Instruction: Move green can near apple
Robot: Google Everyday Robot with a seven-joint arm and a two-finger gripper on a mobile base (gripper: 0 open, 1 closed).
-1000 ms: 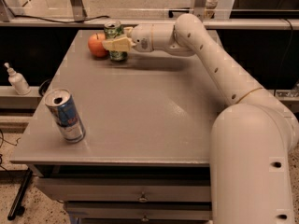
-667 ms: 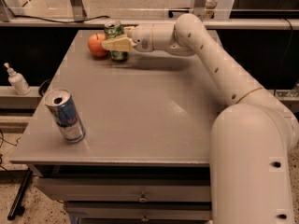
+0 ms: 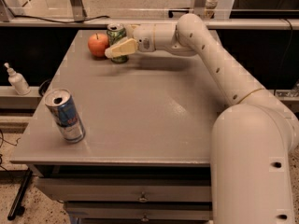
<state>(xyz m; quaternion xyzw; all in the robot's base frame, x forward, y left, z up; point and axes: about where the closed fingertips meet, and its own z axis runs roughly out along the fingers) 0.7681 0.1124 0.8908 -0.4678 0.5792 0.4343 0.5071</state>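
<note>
Your white arm (image 3: 219,73) reaches in from the right across the flat grey table (image 3: 154,125). Its gripper (image 3: 115,45) sits at the far-left corner, open around the slim green metal can (image 3: 116,33) — the cream near finger (image 3: 120,48) lies across the can's front, and the other is hidden behind it. The can stands upright, its silver top and pull-tab hole showing.

Just left of the gripper is the small round orange-red apple (image 3: 97,45); you cannot tell whether it touches the can. The table's far edge runs just behind the gripper.

Nearer the camera the tabletop lies open as far as the blue-and-silver drink can (image 3: 65,116), well apart by the front-left edge. A white pump bottle (image 3: 16,80) stands off the table, further left.
</note>
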